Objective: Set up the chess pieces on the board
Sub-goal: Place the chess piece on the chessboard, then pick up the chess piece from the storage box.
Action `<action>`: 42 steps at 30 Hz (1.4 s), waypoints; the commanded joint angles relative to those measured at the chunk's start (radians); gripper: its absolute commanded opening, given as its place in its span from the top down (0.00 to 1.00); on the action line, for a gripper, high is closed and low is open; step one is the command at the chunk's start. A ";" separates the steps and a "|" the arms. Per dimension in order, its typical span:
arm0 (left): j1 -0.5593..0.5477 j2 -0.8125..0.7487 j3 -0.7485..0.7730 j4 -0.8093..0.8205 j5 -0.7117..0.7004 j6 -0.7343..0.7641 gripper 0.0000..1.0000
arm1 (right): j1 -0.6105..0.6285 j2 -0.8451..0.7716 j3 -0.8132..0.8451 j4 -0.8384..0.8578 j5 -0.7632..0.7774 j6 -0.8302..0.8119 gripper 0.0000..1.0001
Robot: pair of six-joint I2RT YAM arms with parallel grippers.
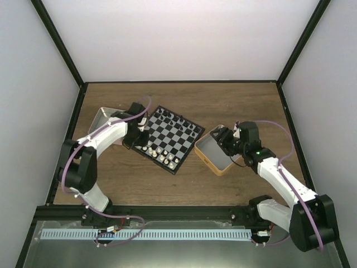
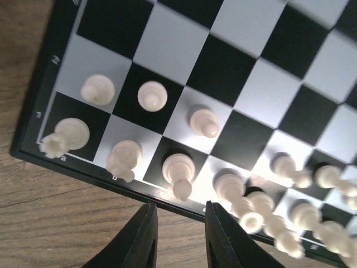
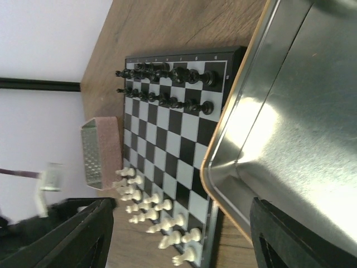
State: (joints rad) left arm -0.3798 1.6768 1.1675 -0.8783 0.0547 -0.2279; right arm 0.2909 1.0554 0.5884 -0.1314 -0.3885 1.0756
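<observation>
The board [image 1: 177,135] lies on the wooden table between two tins. Cream chess pieces [image 1: 159,153] stand in two rows along its near-left edge, and black pieces [image 1: 178,119] line the far edge. My left gripper [image 1: 139,139] hovers at the board's left corner. In the left wrist view its fingers [image 2: 142,240] stand slightly apart over the wood just off the rim of the board [image 2: 245,56], nothing between them, and a cream piece [image 2: 178,167] stands just ahead. My right gripper [image 1: 219,137] hangs wide open and empty above the right tin [image 1: 215,153].
A second metal tin [image 1: 100,120] sits left of the board, behind my left arm. The right tin [image 3: 279,139] nearly touches the corner of the board [image 3: 167,120]. Black frame rails border the table on all sides.
</observation>
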 commanded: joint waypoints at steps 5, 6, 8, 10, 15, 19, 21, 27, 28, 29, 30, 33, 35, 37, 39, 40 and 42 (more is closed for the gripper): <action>0.004 -0.253 0.031 0.103 0.051 -0.004 0.65 | -0.009 0.061 0.122 -0.185 0.254 -0.261 0.36; 0.005 -0.284 0.012 0.146 0.066 -0.007 0.64 | -0.009 0.074 0.126 -0.207 0.304 -0.274 0.39; 0.005 -0.350 -0.035 0.246 0.095 -0.025 0.61 | -0.009 0.099 0.136 -0.221 0.392 -0.285 0.46; 0.004 -0.400 -0.082 0.350 0.128 -0.052 0.59 | -0.009 0.130 0.141 -0.223 0.465 -0.292 0.52; 0.005 -0.467 -0.163 0.485 0.200 -0.099 0.55 | -0.008 0.247 0.180 -0.204 0.577 -0.271 0.56; 0.005 -0.485 -0.191 0.513 0.213 -0.106 0.54 | -0.001 0.353 0.219 -0.199 0.631 -0.229 0.57; 0.005 -0.489 -0.203 0.522 0.220 -0.107 0.53 | 0.003 0.398 0.231 -0.190 0.660 -0.204 0.57; 0.005 -0.495 -0.225 0.536 0.232 -0.107 0.53 | 0.024 0.524 0.280 -0.186 0.693 -0.155 0.60; 0.005 -0.498 -0.230 0.538 0.232 -0.105 0.53 | 0.028 0.539 0.288 -0.187 0.697 -0.148 0.60; 0.005 -0.500 -0.230 0.539 0.232 -0.104 0.53 | 0.029 0.551 0.294 -0.192 0.702 -0.141 0.61; 0.005 -0.501 -0.233 0.540 0.232 -0.103 0.53 | 0.032 0.562 0.300 -0.196 0.710 -0.132 0.61; 0.004 -0.502 -0.240 0.542 0.234 -0.100 0.53 | 0.039 0.586 0.306 -0.198 0.728 -0.120 0.63; 0.004 -0.502 -0.244 0.545 0.236 -0.100 0.53 | 0.044 0.603 0.314 -0.203 0.734 -0.119 0.65; 0.005 -0.503 -0.248 0.546 0.235 -0.099 0.53 | 0.049 0.620 0.324 -0.216 0.738 -0.119 0.68; 0.005 -0.504 -0.249 0.547 0.233 -0.099 0.53 | 0.057 0.633 0.330 -0.228 0.746 -0.119 0.69; 0.004 -0.505 -0.250 0.547 0.231 -0.099 0.53 | 0.061 0.637 0.332 -0.233 0.748 -0.122 0.69; 0.005 -0.506 -0.250 0.547 0.231 -0.099 0.53 | 0.069 0.641 0.332 -0.245 0.758 -0.123 0.69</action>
State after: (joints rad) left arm -0.3794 1.1915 0.9272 -0.3538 0.2752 -0.3336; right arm 0.3401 1.6794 0.8898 -0.3351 0.3141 0.9382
